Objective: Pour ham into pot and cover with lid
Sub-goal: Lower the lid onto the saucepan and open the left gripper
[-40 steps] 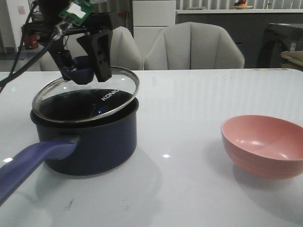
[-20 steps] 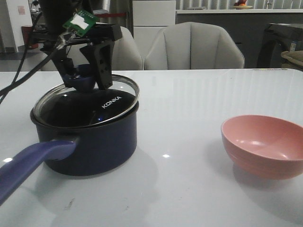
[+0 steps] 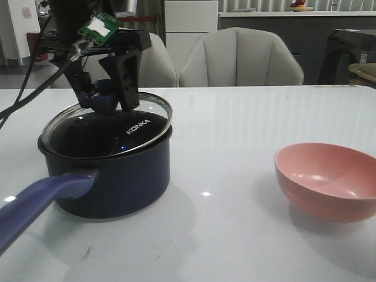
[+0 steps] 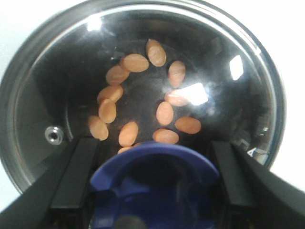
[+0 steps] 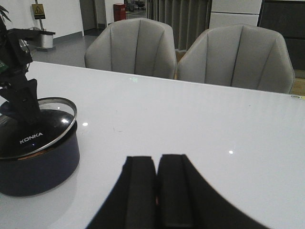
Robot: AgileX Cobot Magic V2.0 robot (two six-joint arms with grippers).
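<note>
Left gripper (image 3: 104, 88): you're clamping its fingers (image 4: 74, 183) on either side of the blue knob (image 4: 155, 183), so the lid (image 3: 138, 120) is hanging from them, centred over the pot (image 3: 111, 176).
Lid: it's sitting just below your fingers, near edge on the rim, far edge looking slightly raised; not fully seated, I judge.
Ham (image 4: 164, 112): it's lying on the pot floor under the glass, beyond your fingertips; pouring is done.
Right gripper (image 5: 157, 191): you're keeping its fingers pressed together, holding nothing, well apart from the pot.
Pink bowl (image 3: 329, 182): sitting empty, far from both grippers.
Next: you're likely lowering, then letting go.
</note>
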